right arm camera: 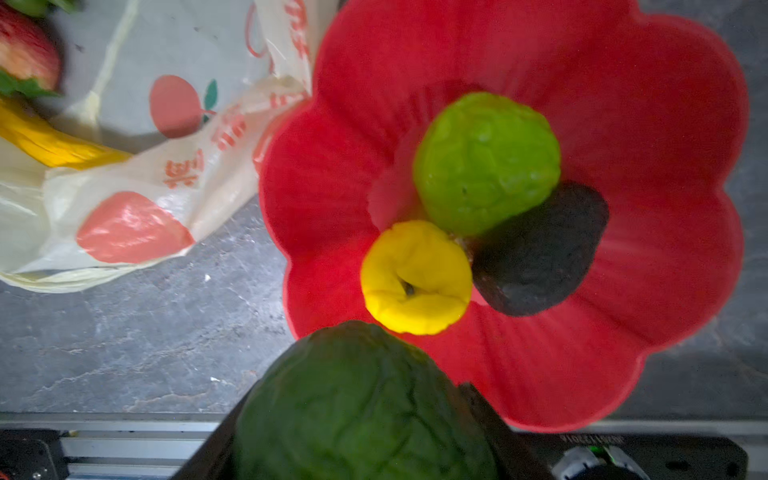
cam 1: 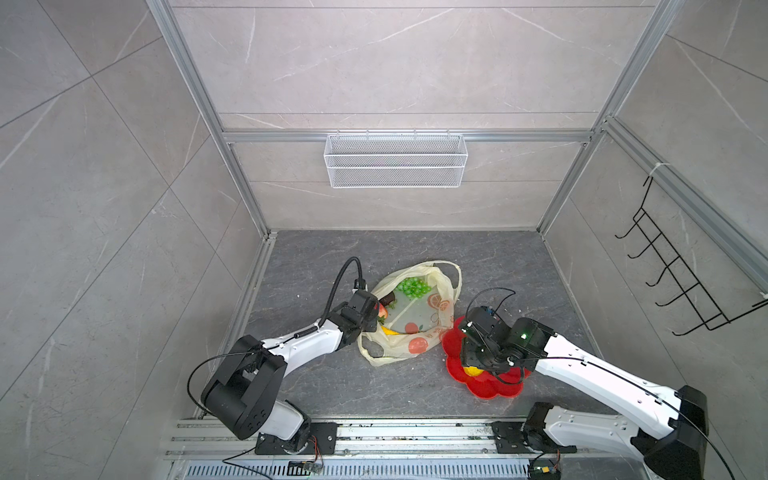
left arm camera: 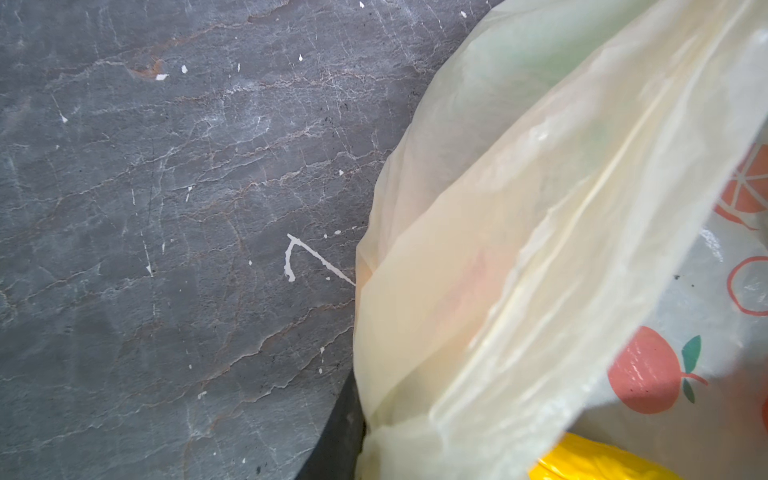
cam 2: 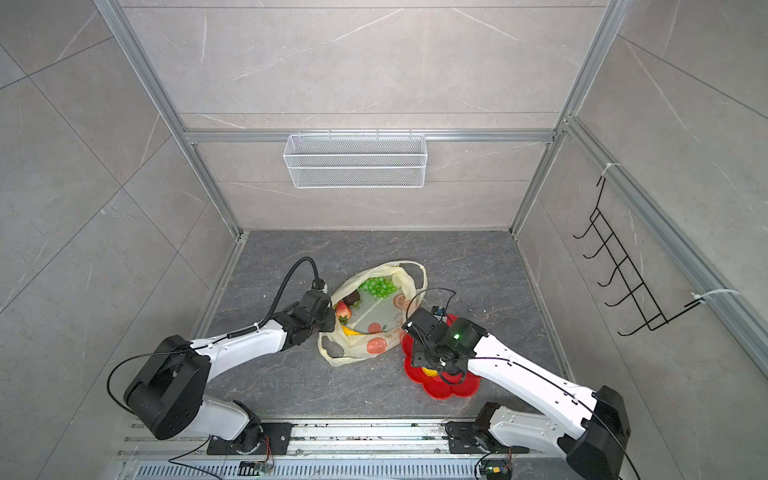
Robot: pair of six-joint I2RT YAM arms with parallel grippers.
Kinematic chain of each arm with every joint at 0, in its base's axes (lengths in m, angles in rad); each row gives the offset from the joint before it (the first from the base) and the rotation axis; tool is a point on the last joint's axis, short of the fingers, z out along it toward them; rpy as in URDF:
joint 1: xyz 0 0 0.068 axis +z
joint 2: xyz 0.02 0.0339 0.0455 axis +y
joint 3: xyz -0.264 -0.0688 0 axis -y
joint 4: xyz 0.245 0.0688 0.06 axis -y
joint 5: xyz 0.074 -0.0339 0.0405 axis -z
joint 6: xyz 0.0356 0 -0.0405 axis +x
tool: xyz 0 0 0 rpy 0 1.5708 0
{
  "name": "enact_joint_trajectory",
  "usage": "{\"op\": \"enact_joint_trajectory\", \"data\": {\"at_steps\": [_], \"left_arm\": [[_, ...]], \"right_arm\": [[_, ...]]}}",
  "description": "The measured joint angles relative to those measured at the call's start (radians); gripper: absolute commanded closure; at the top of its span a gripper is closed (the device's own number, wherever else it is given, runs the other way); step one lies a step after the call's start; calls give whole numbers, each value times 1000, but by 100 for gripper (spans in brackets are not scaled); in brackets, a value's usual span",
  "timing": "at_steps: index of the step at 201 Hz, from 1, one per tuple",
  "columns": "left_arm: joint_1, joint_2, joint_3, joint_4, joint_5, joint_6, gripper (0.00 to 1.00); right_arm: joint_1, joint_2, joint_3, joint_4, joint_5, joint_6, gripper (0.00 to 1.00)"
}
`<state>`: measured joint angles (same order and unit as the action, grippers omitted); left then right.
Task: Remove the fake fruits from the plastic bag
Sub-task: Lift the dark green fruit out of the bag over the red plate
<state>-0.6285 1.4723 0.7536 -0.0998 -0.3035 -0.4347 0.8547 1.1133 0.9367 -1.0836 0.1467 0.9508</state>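
Observation:
The pale-yellow plastic bag lies open on the dark floor. Inside it show a green grape bunch, a red strawberry, a yellow banana and a dark fruit. My left gripper is shut on the bag's bunched left rim. My right gripper is shut on a dark green wrinkled fruit, just above the near edge of the red flower-shaped plate. On the plate lie a bumpy green fruit, a yellow lemon-like ball and a dark avocado.
A white wire basket hangs on the back wall and a black hook rack on the right wall. An aluminium rail carrying both arm bases runs along the front edge. The bag's right side touches the plate.

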Motion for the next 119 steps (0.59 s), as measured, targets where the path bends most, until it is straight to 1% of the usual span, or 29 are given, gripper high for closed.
{"op": "enact_joint_trajectory", "data": {"at_steps": [50, 119], "left_arm": [[0, 1, 0, 0, -1, 0, 82], [1, 2, 0, 0, -1, 0, 82]], "right_arm": [[2, -19, -68, -73, -28, 23, 41], [3, 12, -119, -90, -39, 25, 42]]}}
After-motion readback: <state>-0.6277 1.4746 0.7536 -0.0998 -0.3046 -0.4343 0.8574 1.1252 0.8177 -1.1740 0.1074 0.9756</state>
